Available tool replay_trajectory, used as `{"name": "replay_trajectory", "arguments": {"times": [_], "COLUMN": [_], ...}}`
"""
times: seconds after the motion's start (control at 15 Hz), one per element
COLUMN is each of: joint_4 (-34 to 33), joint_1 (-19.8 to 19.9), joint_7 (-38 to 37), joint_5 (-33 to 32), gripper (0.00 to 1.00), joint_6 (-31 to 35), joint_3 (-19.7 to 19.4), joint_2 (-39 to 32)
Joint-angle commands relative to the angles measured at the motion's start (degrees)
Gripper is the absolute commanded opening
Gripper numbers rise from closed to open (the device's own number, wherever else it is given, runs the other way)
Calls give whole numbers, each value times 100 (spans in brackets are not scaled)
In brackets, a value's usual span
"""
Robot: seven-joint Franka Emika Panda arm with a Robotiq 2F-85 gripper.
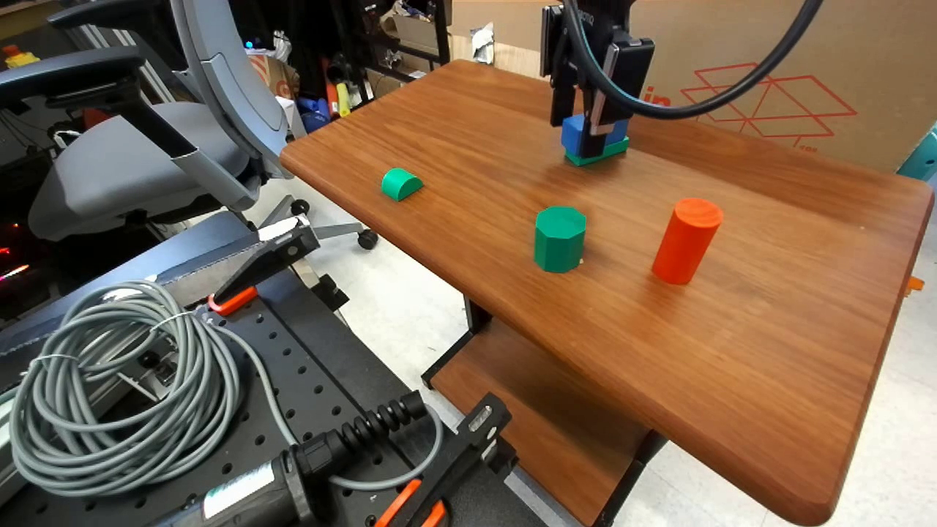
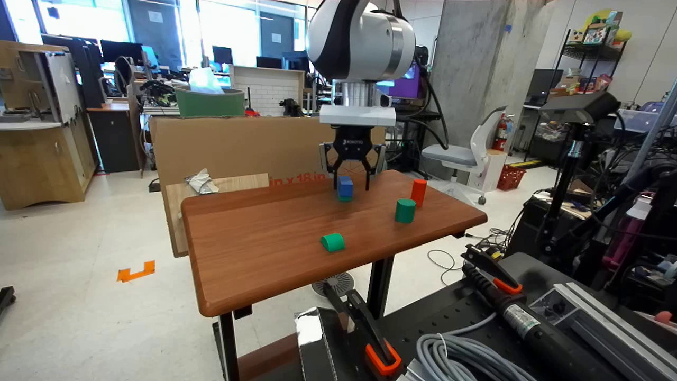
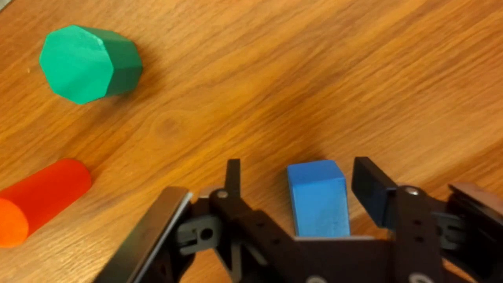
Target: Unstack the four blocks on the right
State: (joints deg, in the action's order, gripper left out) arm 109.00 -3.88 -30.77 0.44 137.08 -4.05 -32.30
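While the gripper (image 2: 351,187) straddles the blue block (image 3: 320,206) — spread wide — that block sits atop a green piece (image 1: 617,148); well apart from it are the red cylinder (image 1: 687,241), the green octagonal block (image 1: 559,241) and the green half-round (image 2: 332,242).

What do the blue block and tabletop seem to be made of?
Blue block: perhaps painted wood or plastic; even colour and smooth, matte-looking faces fit either.
Tabletop: likely wood or printed laminate with a satin finish, from its streaky grain and soft highlights.
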Motion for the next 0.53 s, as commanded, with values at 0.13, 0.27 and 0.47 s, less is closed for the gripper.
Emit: {"name": "replay_trajectory", "arguments": {"times": [0.13,0.27,0.47], "joint_4": [-259,-274,-240], "joint_1": [9,-6,22], "joint_7": [371,467,648], "joint_5": [143,85,74], "gripper": [27,12,11], "joint_6": [-12,-23,-59], "joint_3": [9,-8,-9], "joint_2": [-177,-161,-78]}}
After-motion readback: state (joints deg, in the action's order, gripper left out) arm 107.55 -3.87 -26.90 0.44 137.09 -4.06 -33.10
